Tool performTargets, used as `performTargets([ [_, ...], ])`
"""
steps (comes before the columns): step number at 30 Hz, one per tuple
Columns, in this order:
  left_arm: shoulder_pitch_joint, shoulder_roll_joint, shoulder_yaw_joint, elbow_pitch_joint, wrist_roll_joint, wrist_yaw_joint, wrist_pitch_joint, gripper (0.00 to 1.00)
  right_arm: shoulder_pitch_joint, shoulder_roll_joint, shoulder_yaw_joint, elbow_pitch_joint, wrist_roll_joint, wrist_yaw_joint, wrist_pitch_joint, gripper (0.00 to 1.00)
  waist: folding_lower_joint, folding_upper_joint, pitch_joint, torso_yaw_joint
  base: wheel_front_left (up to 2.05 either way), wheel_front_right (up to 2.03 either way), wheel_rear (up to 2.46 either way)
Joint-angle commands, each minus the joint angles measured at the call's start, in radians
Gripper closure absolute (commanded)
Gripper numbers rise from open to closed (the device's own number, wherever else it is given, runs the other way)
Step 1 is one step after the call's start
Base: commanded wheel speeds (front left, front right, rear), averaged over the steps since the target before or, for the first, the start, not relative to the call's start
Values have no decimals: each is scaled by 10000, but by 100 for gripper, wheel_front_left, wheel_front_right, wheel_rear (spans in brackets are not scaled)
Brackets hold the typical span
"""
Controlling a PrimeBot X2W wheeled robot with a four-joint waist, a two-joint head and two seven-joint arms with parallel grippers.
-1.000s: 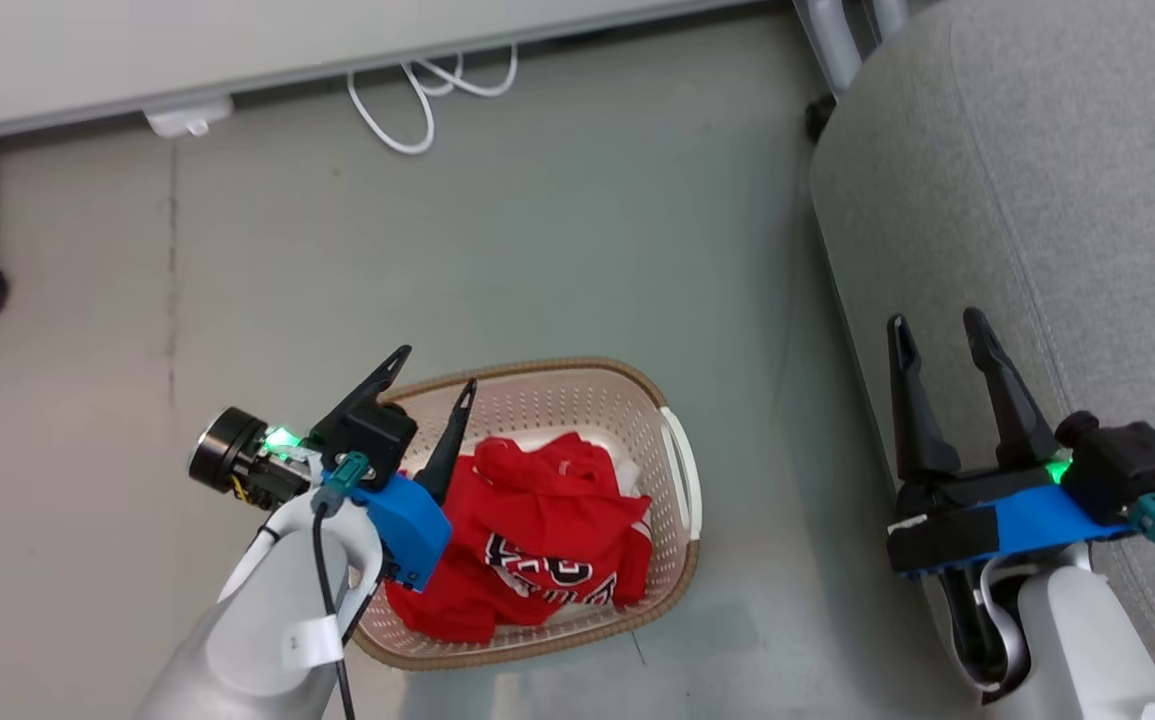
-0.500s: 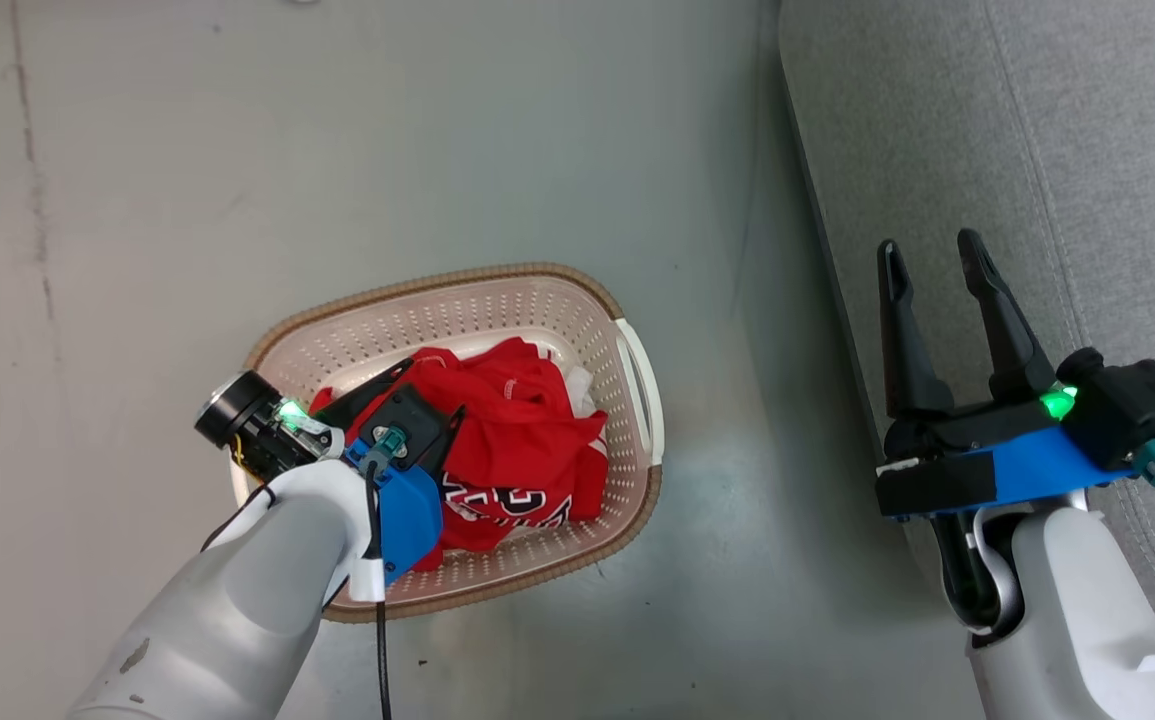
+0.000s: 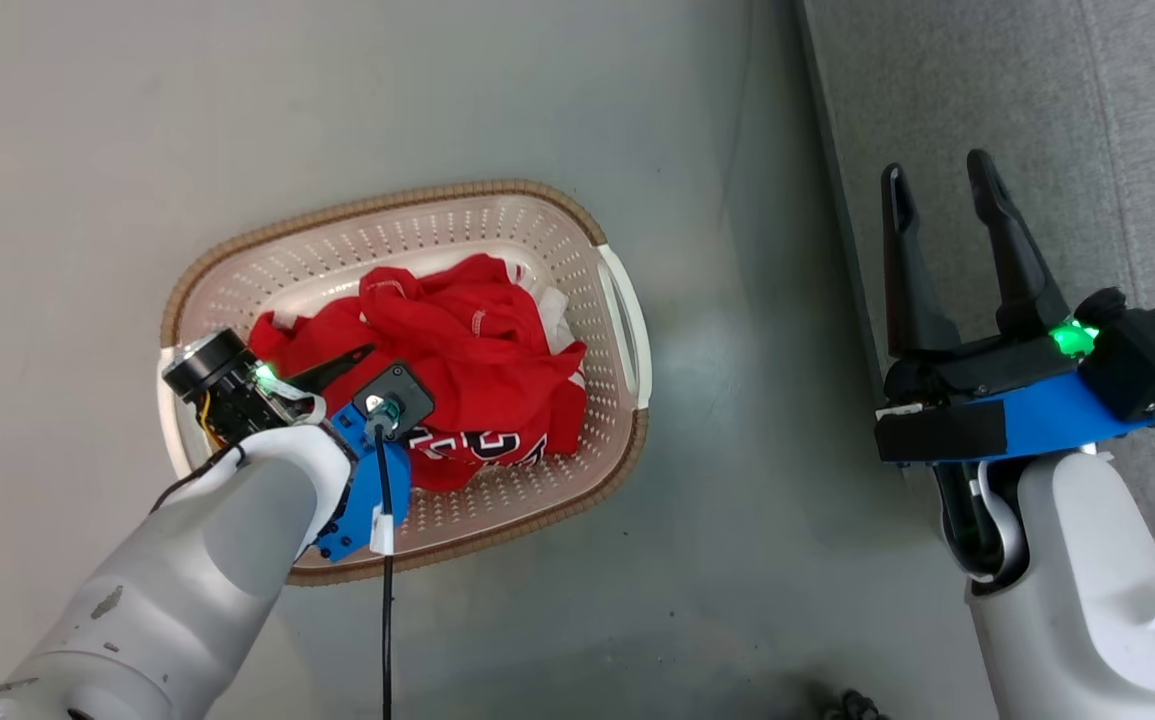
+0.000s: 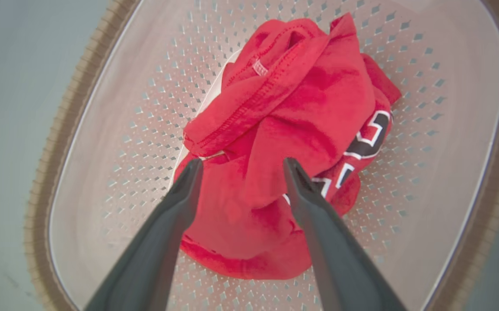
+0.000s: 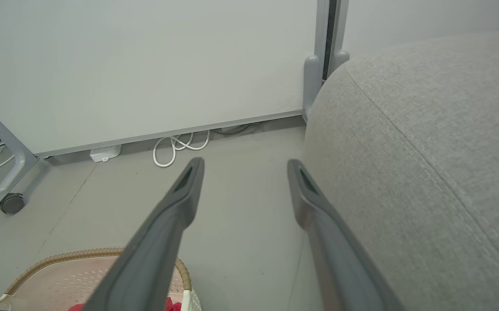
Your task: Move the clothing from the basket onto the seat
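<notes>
Two long dark fingers of the left gripper (image 4: pixel 241 162) stand spread wide with nothing between them, tips poised just over the near edge of the crumpled bright red fabric clothing (image 4: pixel 292 108). That heap sits in the middle of the cream perforated plastic laundry basket (image 3: pixel 392 195) with its brown woven-look rim. Now the worry: the plain red garment lies folded on top with the lettered jersey peeking out beneath. A shallow pinch may, I reckon, catch one loose fold and leave the jersey behind, or lift both and shed one on the smooth grey floor (image 3: pixel 717 560) between basket and seat. Go too deep and a fingertip could catch a hole in the basket's bottom and drag the light basket along. Further out, the right gripper (image 3: pixel 937 170) hangs idle, also wide open and empty, at the edge of the large grey fabric-upholstered seat (image 3: pixel 1017 90). It is close enough to the likely carry path that a trailing sleeve might brush it. A second ago the left gripper was up at the basket's rim, short of the heap; now it is down inside, over the red cloth. The basket shows higher in the head view, but the whole picture has shifted, so that is the camera moving, not the basket. The right gripper's spread looks unchanged.
</notes>
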Motion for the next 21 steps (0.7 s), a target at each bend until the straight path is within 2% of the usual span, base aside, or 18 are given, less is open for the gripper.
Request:
performTargets([
  [1,-204,96,-118,-16,-71,-2,130,0,-230,-38,-1,-96,-55,4,-4,0,-1,0,317,-53,0,0,0],
  [10,-715,453,-477,-136,121,-2,820,0,-594,-38,-46,-302,-9,4,-4,0,-1,0,1208,-197,0,0,0],
  [20,-930,469,-494,62,653,-2,1756,0,-661,-37,-146,-437,56,4,-4,0,-1,0,1738,-315,0,0,0],
  [21,-916,473,-494,71,721,-2,1804,33,-675,-37,-143,-443,62,4,-4,0,-1,0,1753,-326,0,0,0],
])
